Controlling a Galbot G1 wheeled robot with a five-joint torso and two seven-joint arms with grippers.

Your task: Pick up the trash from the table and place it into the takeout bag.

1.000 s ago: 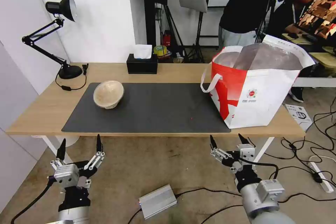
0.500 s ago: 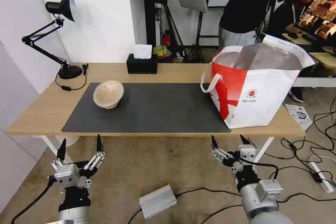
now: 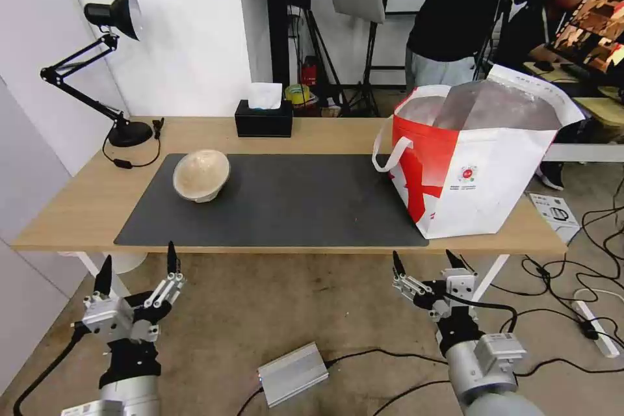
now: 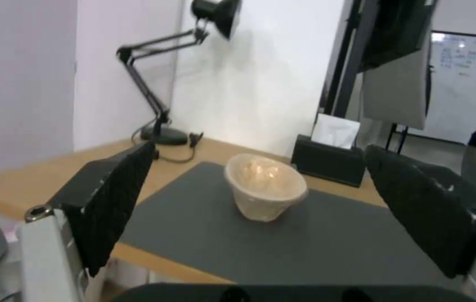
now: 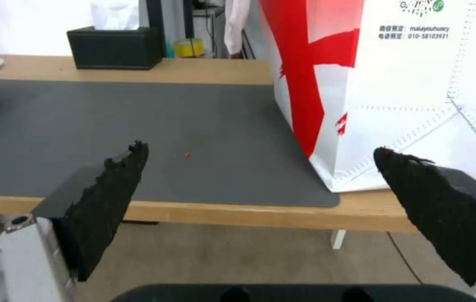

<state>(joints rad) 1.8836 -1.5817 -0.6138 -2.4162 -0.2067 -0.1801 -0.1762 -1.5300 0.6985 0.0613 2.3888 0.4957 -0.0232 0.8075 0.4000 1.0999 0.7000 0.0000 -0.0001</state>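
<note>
Beige bowl (image 3: 201, 174) sits on mat (image 3: 292, 208); both claws spread in front of table (image 3: 78, 208).

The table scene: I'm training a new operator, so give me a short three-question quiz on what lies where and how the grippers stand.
1. True or false: the beige paper-pulp bowl stands on the dark grey mat.
2. Multiple choice: where does the takeout bag stand on the table? A) at the robot's left end B) in the middle C) at the robot's right end.
3. Fill in: the left gripper and right gripper both stand in front of the table's front edge with their fingers ____.

Key: 1 true; 2 C; 3 open.
</note>
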